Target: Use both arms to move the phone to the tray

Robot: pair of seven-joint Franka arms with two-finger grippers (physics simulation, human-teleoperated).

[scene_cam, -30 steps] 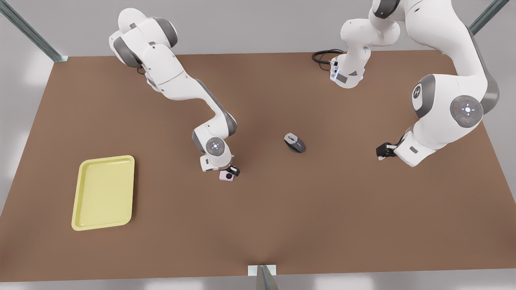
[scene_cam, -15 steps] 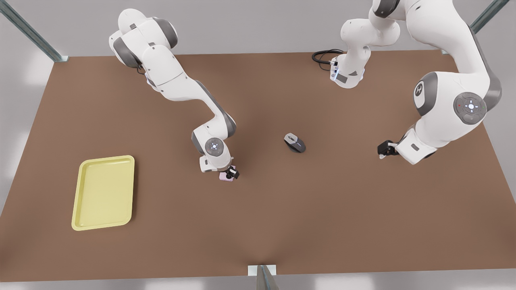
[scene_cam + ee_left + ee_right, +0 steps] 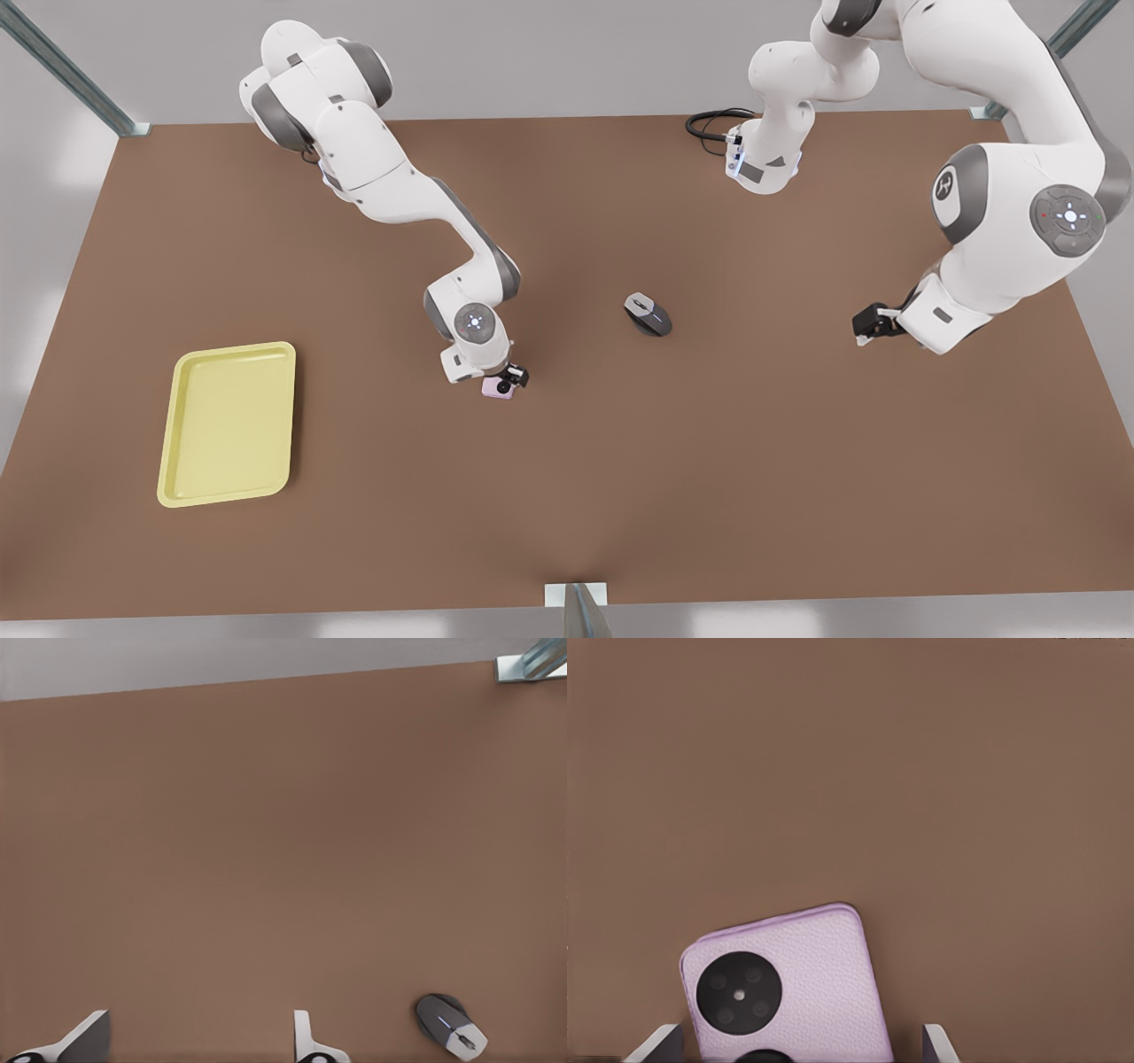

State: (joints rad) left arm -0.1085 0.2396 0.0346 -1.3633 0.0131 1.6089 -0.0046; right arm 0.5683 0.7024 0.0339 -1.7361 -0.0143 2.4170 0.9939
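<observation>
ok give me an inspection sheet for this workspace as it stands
surface: brown table, flat and plain.
job's things: pink phone lies on the table near its middle; yellow tray sits apart, toward the front view's left, with nothing in it.
clutter: grey-black computer mouse on the table, between the two grippers.
grippers: right gripper is at the phone, fingers open either side of it in the right wrist view. left gripper is open, off toward the front view's right, holding nothing.
cables: black cable loop at the far arm base.
surroundings: metal frame struts at the corners, pale wall behind.
</observation>
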